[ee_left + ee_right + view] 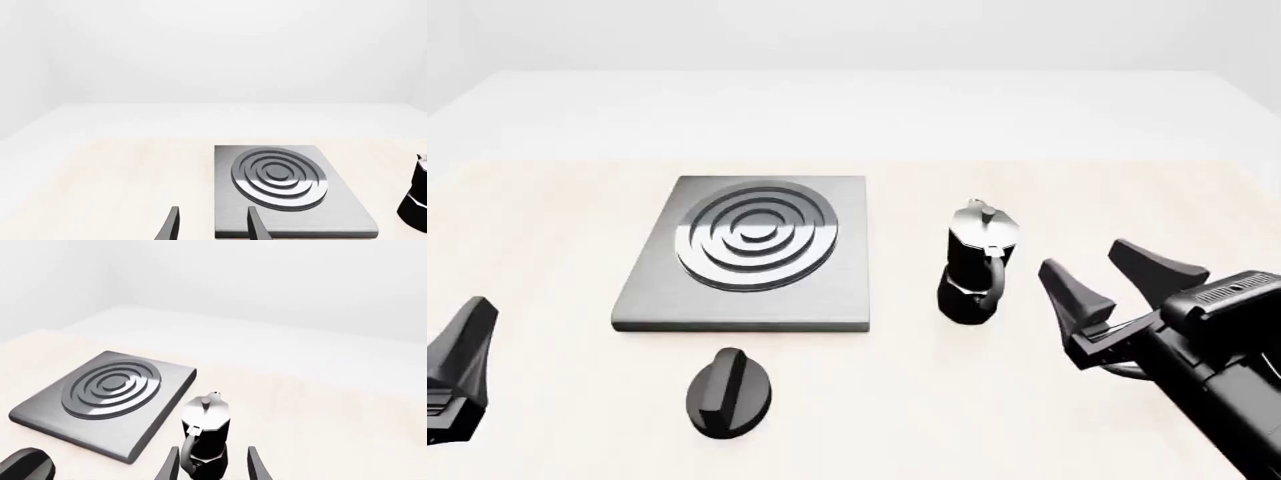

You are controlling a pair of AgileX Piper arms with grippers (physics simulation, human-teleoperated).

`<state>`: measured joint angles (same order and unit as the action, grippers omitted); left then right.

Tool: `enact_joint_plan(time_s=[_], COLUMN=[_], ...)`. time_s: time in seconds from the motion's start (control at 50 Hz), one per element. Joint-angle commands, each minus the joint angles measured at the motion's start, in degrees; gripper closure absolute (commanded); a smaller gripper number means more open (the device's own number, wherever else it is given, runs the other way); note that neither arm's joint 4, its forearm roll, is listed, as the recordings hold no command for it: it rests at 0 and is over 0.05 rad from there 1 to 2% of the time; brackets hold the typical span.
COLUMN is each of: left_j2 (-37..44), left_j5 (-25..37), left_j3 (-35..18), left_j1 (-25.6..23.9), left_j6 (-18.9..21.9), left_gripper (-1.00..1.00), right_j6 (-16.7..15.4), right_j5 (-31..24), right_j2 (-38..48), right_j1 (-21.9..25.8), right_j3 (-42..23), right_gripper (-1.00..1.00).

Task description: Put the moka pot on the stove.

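My right gripper [1108,275] is spread wide, clamping nothing; the moka pot [974,265] stands upright just ahead of my fingertips, beside the stove [841,300]. I should straddle its waist squarely, clear of the handle. My left gripper [212,225] idles apart.

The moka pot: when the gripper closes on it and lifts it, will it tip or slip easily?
The moka pot is tall over a small base, so a sideways push would probably tip it. Its faceted body and narrow waist look rigid and may give the open right gripper flat faces to hold. The side handle could make it hang slightly unevenly.
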<state>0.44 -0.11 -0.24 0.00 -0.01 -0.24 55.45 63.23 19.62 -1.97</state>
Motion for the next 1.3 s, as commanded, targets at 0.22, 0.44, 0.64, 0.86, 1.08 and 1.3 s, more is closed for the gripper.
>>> enact_joint_plan(time_s=[0.22,0.44,0.64,0.86,1.08,1.3], left_j2=[0.0,0.0,0.0,0.0,0.0,0.0], left_j5=[0.0,0.0,0.0,0.0,0.0,0.0], left_j3=[0.0,0.0,0.0,0.0,0.0,0.0], left_j1=[0.0,0.0,0.0,0.0,0.0,0.0], left_j6=[0.0,0.0,0.0,0.0,0.0,0.0], left_gripper=[-1.0,-1.0,-1.0,-1.0,-1.0,-1.0], right_j6=[1.5,2.3,2.5,2.9,3.4,4.1], right_j5=[13.0,14.3,14.3,14.4,14.4,14.4], right_j2=[16.8,20.2,22.4,25.0,27.4,31.0], right_j1=[1.0,1.9,2.3,2.9,3.3,3.6], right_j3=[-0.9,-2.0,-3.6,-5.4,-6.7,-8.1], right_gripper=[-1.0,-1.0,-1.0,-1.0,-1.0,-1.0])
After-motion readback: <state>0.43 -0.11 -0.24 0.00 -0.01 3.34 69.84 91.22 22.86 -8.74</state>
